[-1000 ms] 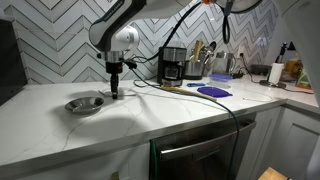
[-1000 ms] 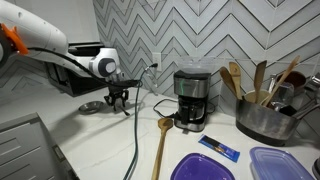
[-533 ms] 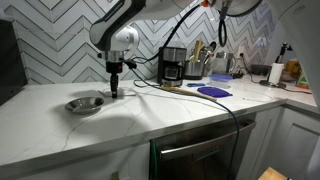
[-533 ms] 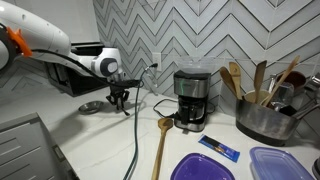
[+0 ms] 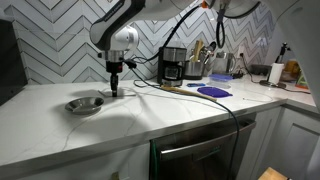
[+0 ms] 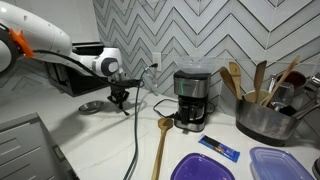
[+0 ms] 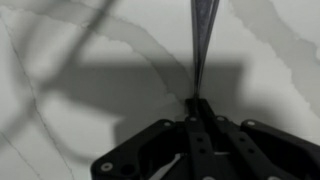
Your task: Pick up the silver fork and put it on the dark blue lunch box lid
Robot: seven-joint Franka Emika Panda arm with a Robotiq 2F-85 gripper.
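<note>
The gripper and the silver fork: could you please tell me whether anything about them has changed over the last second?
Yes, the gripper has closed. The gripper is now shut on the silver fork beside the bowl, and the dark blue lunch box lid lies where it was.

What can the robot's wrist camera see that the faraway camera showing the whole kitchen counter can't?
Only the wrist view shows, close up, the thin silver fork pinched in the shut black gripper, with its dark shadow on the stone.

Only an exterior view shows the round silver metal bowl beside the gripper, the black coffee maker and, farther along, the flat dark blue lunch box lid.

Both show the gripper and the white veined counter.
</note>
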